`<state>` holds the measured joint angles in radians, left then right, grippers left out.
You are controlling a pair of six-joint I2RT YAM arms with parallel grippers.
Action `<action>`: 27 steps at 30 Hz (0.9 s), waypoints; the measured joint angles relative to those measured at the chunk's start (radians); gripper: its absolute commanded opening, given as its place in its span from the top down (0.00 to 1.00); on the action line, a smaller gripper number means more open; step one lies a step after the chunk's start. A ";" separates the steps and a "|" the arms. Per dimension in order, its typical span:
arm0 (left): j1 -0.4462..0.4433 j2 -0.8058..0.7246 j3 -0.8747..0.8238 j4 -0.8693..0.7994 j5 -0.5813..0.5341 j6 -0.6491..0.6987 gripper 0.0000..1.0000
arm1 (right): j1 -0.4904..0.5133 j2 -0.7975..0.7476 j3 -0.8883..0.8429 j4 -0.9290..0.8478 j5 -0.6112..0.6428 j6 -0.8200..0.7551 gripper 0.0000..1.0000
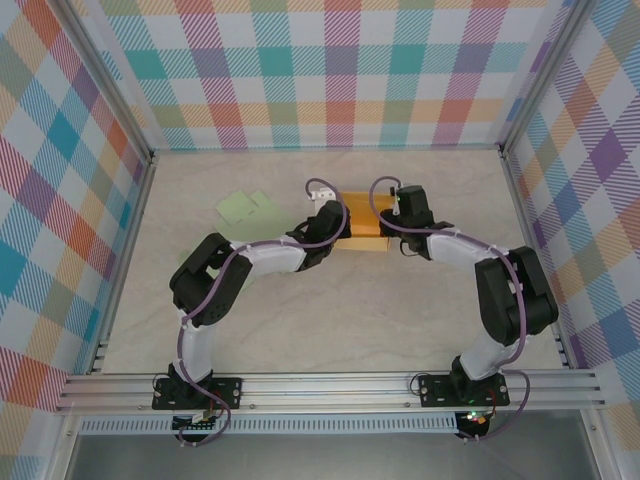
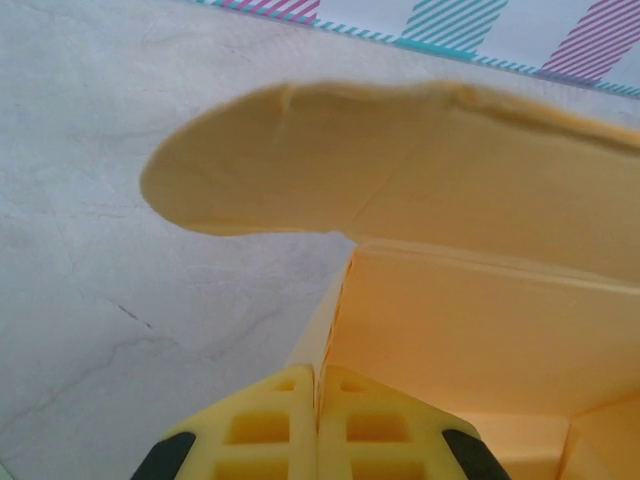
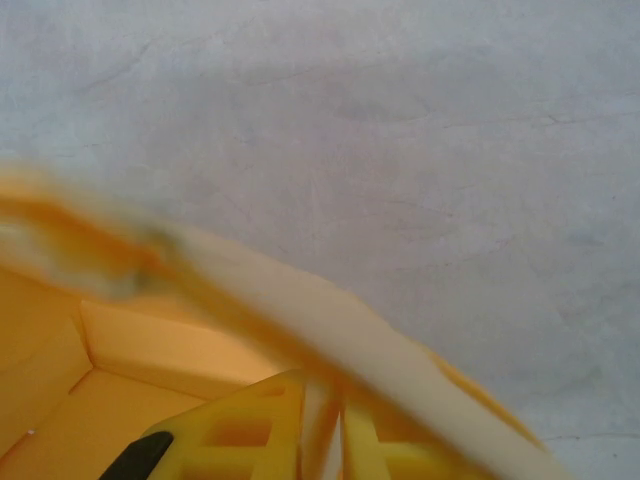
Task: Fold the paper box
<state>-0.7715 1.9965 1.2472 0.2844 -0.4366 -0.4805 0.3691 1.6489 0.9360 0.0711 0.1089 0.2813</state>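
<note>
Surface: a pale, marble-patterned table (image 1: 300,320), bare but for the work in the middle and some green paper sheets (image 1: 250,207) lying flat to the left rear. Room: plaid-patterned walls (image 1: 340,80) close the table on three sides, and an aluminium rail (image 1: 330,385) crosses the near edge and carries both arm bases.

Task item: the orange paper box (image 1: 362,215) sits at mid-table, slightly to the rear, between the two wrists. It is well apart from the green sheets. Its open side faces up. The edges seen from above lie square to the rear wall. Both ends are covered by the arms, so the long axis cannot be told with certainty. In the left wrist view a rounded flap (image 2: 300,160) stands out from the box toward the rear wall.

Left gripper (image 2: 318,375): fingers pressed together at the box's left wall — whether card is pinched between them cannot be told.

Right gripper (image 3: 325,400): fingers nearly together, a pale strip of card in the seam — clamped on the box's edge, above the orange interior.
</note>
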 measured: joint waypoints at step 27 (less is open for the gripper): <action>-0.027 -0.137 -0.290 0.225 0.118 -0.060 0.80 | 0.063 -0.178 -0.274 0.176 0.014 0.025 0.82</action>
<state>-0.7982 1.8599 0.9573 0.5095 -0.3183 -0.5407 0.4324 1.4712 0.6621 0.2474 0.1234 0.3065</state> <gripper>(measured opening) 0.160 0.177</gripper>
